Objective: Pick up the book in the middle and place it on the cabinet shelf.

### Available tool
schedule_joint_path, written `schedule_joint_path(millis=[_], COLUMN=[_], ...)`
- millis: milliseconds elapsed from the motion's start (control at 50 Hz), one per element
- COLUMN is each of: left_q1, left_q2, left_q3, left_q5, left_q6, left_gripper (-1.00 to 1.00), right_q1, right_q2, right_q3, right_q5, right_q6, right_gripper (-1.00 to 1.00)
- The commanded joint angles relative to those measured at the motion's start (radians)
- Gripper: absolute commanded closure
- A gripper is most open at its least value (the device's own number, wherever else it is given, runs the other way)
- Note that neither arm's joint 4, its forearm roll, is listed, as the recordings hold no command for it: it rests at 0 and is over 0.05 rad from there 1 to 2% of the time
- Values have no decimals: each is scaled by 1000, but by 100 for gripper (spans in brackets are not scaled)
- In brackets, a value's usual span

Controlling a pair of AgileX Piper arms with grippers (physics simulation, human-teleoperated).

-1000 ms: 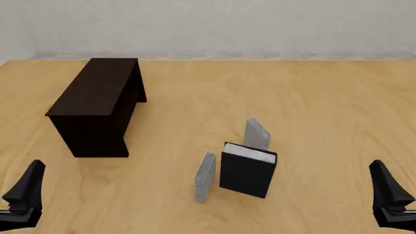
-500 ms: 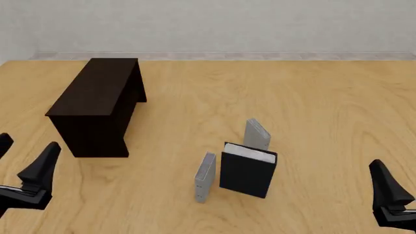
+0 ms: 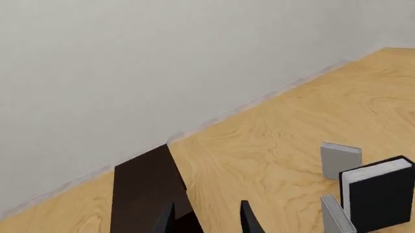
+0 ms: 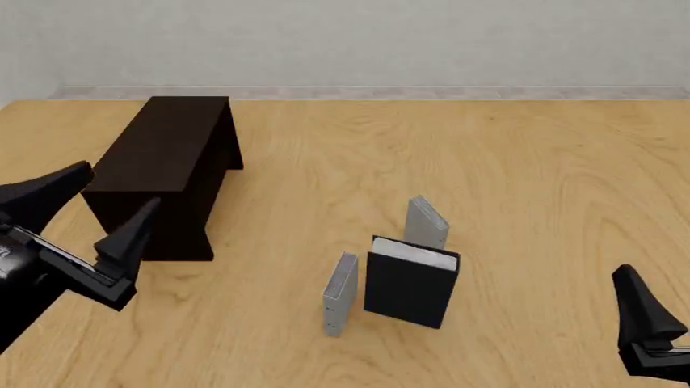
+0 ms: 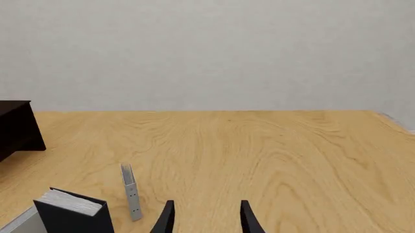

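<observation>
The book [image 4: 410, 284] is a thick dark hardcover with a white page edge, standing upright on the table between two thin grey books; it also shows as the book [image 3: 380, 192] and the book [image 5: 70, 212]. The dark brown cabinet [image 4: 160, 171] stands at the far left with its open side facing right; its inner shelf is too dark to make out. My left gripper [image 4: 123, 183] is open and empty, raised in front of the cabinet's near end, well left of the book. My right gripper [image 5: 205, 209] is open and empty, low at the near right of the book.
One thin grey book [image 4: 341, 293] stands just left of the dark book, and another grey book [image 4: 426, 222] stands just behind it. A pale wall [image 4: 345, 40] runs along the table's far edge. The cabinet [image 3: 146, 189] fills only part of the space ahead of my left fingers.
My left arm has risen and swung forward and to the right, from the near-left corner to the cabinet's near end. The right arm and the books have not moved.
</observation>
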Motion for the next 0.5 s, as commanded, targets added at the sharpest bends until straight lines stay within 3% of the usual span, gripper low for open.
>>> schedule_joint_path(millis=[20, 40, 240, 500], left_q1=[-121, -172, -212, -293], left_q2=[83, 146, 224, 298], left_q3=[-91, -149, -227, -286], left_q5=[20, 19, 5, 1], left_q6=[53, 88, 188, 255], left_gripper=[-100, -100, -100, -100], right_q1=[0, 0, 0, 0], right_q2=[-2, -3, 0, 1], right_q3=[0, 0, 0, 0], right_q5=[2, 3, 0, -2], right_q6=[1, -1, -1, 0], right_gripper=[-100, -100, -100, -100])
